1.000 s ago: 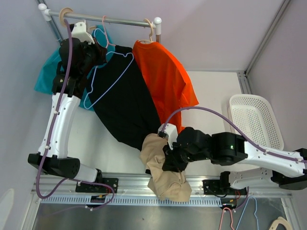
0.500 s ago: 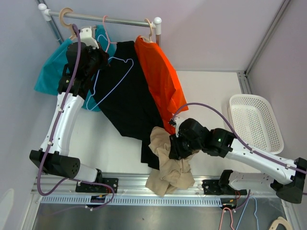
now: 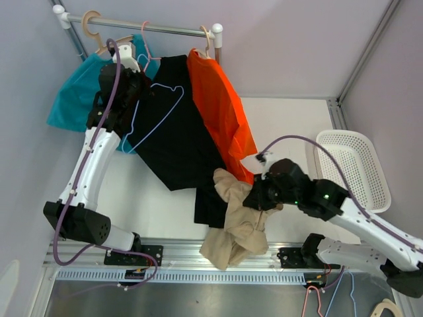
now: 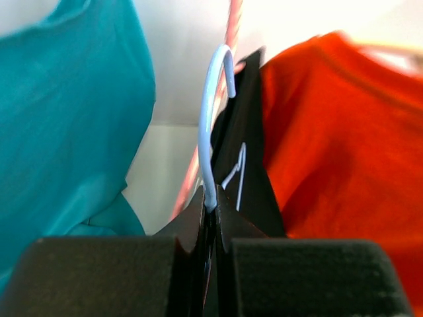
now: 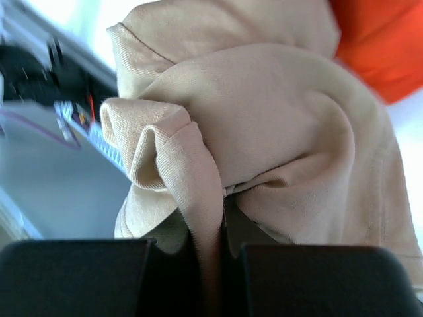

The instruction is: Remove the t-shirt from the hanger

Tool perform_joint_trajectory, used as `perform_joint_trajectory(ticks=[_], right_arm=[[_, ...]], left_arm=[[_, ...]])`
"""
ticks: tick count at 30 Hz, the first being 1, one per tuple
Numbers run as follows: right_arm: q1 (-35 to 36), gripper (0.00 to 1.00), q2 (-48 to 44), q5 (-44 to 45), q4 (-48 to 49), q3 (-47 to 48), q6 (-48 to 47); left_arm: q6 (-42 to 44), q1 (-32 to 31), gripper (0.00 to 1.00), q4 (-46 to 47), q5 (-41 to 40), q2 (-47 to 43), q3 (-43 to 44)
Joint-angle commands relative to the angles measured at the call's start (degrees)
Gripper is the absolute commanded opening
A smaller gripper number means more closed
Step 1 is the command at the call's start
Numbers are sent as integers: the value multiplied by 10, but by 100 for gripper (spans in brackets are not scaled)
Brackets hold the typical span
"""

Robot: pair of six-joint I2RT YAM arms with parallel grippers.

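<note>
Nearest to me, the right gripper (image 5: 211, 246) is clenched on a thick fold of the beige t-shirt (image 5: 264, 119), a soft woven cotton bunched in rounded creases. The t-shirt is off the hanger, hanging from this gripper over the near part of the white table (image 3: 291, 125), its top against the black shirt (image 3: 175, 142). Farther away, the left gripper (image 4: 210, 218) is clamped on the neck of the thin light-blue wire hanger (image 4: 204, 132), which lies bare in front of the black shirt. Compared with half a second ago, the right gripper went right and away from the near edge, dragging the bundle. I count four garments: beige, black, orange shirt (image 3: 221, 112), teal shirt (image 3: 76, 92); one perforated basket (image 3: 350, 172); one rail (image 3: 165, 28).
</note>
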Motion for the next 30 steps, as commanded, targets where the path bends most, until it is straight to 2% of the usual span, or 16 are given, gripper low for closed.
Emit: perform_joint_trajectory(ticks=[1, 8, 10, 12, 17, 19, 23, 26, 27, 30], right_arm=[[-30, 3, -67, 68, -31, 44, 25], [-45, 4, -110, 201, -149, 159, 26], [-45, 10, -111, 222, -181, 193, 23], [-45, 11, -113, 258, -203, 215, 24], [-45, 1, -125, 321, -239, 279, 22], [-45, 0, -116, 347, -245, 298, 17], [-45, 0, -78, 400, -233, 342, -4], [-45, 0, -35, 475, -187, 362, -33], [-46, 0, -24, 487, -145, 362, -60], [-56, 0, 39, 464, -61, 359, -124]], left_arm=[[8, 9, 1, 51, -18, 19, -31], [3, 26, 1, 92, -25, 36, -73], [3, 31, 1, 90, -28, 40, -70], [5, 36, 1, 90, -37, 43, -70], [-6, 51, 1, 81, -48, 56, -71], [-7, 54, 1, 82, -53, 59, -70], [-18, 54, 1, 86, -26, 51, -67], [-24, 45, 1, 85, -13, 29, -55], [-24, 36, 1, 82, -12, 24, -43], [-17, 16, 1, 50, -15, 16, 6]])
